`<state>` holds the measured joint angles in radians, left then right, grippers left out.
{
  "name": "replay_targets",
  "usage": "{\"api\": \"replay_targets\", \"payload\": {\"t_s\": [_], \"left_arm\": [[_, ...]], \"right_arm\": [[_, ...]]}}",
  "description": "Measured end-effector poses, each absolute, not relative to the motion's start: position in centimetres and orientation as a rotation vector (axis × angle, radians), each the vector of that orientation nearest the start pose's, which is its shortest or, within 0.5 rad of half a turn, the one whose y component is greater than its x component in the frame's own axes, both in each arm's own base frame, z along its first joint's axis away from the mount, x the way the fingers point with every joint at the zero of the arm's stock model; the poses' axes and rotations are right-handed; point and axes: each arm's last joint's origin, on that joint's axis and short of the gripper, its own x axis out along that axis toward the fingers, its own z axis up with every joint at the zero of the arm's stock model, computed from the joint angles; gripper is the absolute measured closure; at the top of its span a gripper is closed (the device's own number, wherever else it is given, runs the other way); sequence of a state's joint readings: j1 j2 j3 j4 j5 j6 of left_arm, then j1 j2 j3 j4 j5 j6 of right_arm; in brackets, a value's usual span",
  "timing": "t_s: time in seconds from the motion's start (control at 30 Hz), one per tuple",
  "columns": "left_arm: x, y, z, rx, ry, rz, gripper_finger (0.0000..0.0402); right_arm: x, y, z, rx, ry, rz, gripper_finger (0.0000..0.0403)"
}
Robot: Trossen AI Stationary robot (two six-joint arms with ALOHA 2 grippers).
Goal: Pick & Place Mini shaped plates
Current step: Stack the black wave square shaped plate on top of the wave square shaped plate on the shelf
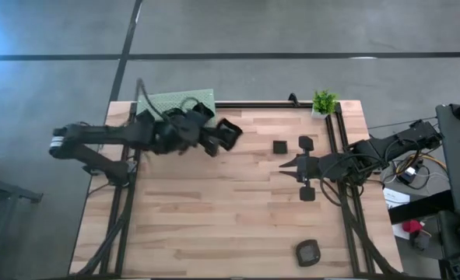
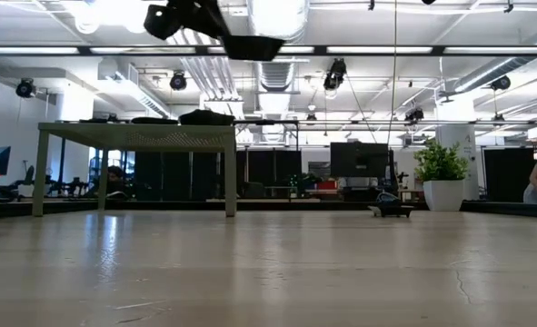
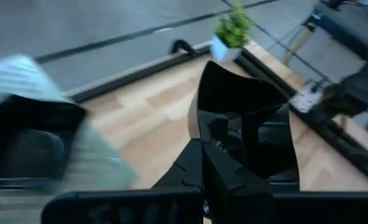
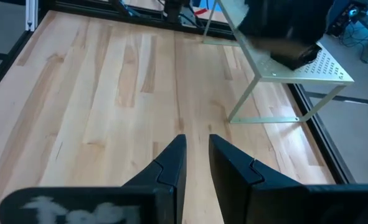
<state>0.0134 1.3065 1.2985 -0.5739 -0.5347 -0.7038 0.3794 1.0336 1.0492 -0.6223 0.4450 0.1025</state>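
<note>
My left gripper (image 1: 218, 140) is shut on a black angular mini plate (image 1: 229, 134), held high just right of the green perforated platform (image 1: 181, 103). In the low view the gripper and plate (image 2: 250, 45) hang above the platform (image 2: 132, 136), which stands on thin legs and carries black dishes (image 2: 204, 117). Other mini plates lie flat on the table: a small square one (image 1: 279, 146) near my right gripper and a rounded one near the front edge. My right gripper (image 1: 284, 165) waits at the table's right, pointing left, its fingers a narrow gap apart (image 4: 197, 152) over bare wood. My left gripper pinches the angular plate by one edge of its rim (image 3: 199, 134) between the two fingers (image 3: 218, 171). The plate sticks out ahead of the fingers, tipped up on edge. It is lifted clear of the table and the platform.
A small potted green plant (image 1: 324, 102) stands at the table's far right corner. Black rails (image 1: 338, 148) run along the table's sides and far edge. Bare wood lies across the middle and near left of the table (image 1: 206, 218). Cables and equipment sit beyond the right edge.
</note>
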Motion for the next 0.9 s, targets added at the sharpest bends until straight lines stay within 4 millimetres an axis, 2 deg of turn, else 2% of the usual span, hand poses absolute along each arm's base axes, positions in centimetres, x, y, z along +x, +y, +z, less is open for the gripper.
{"api": "replay_targets", "payload": {"t_s": [0.3,0.5,0.67,0.9], "left_arm": [[22.1,6.4,38.8,-0.421,0.455,0.727,0.0401],[20.1,9.8,39.0,-0.401,0.503,0.711,0.0401],[19.8,12.1,37.8,-0.379,0.611,0.686,0.0401],[20.4,13.7,36.9,-0.348,0.665,0.65,0.0402]], "right_arm": [[19.7,6.5,34.1,-0.139,0.541,-0.091,0.0339],[19.6,6.5,34.1,-0.137,0.545,-0.092,0.0339],[19.6,6.5,34.0,-0.125,0.545,-0.096,0.0339],[19.6,6.5,34.0,-0.125,0.546,-0.096,0.0339]]}}
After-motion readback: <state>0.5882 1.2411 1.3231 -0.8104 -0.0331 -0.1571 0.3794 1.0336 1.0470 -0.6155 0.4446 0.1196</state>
